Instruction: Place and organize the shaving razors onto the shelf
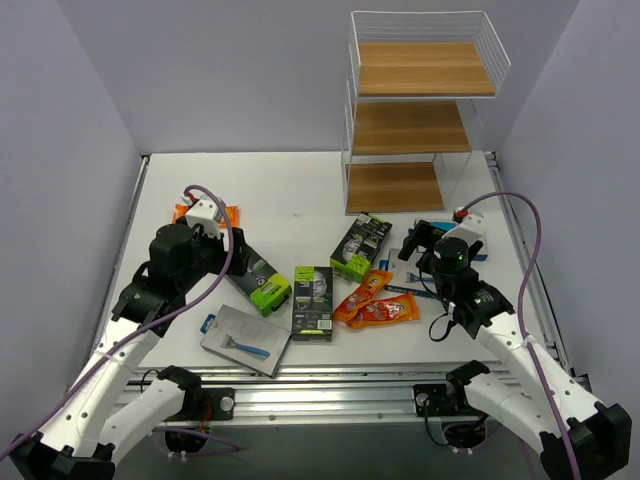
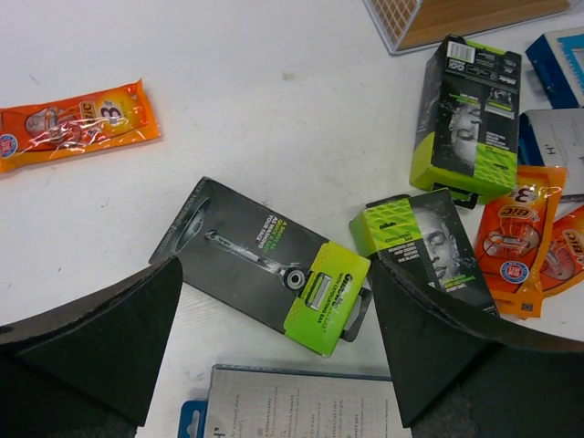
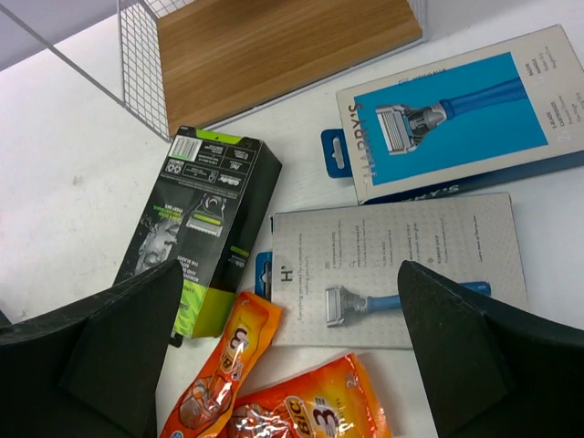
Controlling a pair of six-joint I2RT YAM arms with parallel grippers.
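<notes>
Both your end effectors are spread wide with nothing in them. The left end effector (image 2: 274,274) hangs over a flat black-and-lime pack (image 2: 239,251) on the left half of the worktop (image 1: 290,185). There's an orange packet (image 2: 73,123) lying well apart from it, toward the left edge. The right end effector (image 3: 290,269) hovers above a grey razor card (image 3: 401,255) near the right edge, with a blue card (image 3: 456,119) just beside that.

Mid-worktop you've got a black-and-lime box (image 1: 312,300), a second box (image 1: 361,245) closer to the shelf, and a pair of overlapping orange packets (image 1: 378,303) just to the right of the first box. One more grey card (image 1: 245,342) sits by the near edge. The shelf (image 1: 420,68) stands at the far right corner, and every razor pack is down on the worktop.
</notes>
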